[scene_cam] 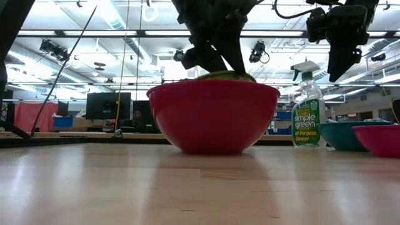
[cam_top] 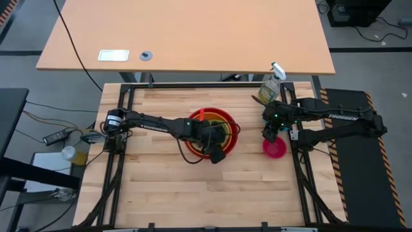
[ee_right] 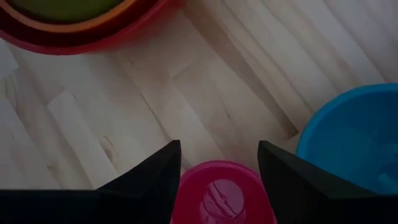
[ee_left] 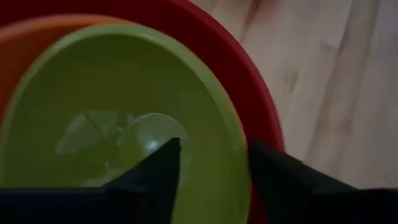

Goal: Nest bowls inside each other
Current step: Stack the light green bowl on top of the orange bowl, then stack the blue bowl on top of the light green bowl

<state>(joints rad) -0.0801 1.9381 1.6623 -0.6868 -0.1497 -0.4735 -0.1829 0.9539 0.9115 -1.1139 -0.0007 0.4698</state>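
A pale wood-plank tabletop (cam_top: 161, 193) fills the work frame, with an open office of monitors and ceiling lights beyond it. Just right of centre sits the red bowl (cam_top: 226, 119), holding the orange bowl (ee_left: 37, 37) and, inside that, the green bowl (ee_left: 112, 106). The left gripper (ee_left: 214, 165) hangs over the stack at its 5 o'clock side, fingers apart and straddling the green rim, clamped on nothing. At 3 o'clock from the stack, well apart, the right gripper (ee_right: 219, 163) hovers above the pink bowl (ee_right: 221, 196), fingers spread and not yet touching it; the blue bowl (ee_right: 354, 137) sits just beside the pink one. A spray bottle (cam_top: 270, 84) stands at 1 o'clock from the stack.

These bowls look like thin, stiff plastic: light, smooth and likely slippery, though hardly fragile. The rim is the sensible hold, one finger inside and one outside the wall. A light bowl may skid or tip if nudged.
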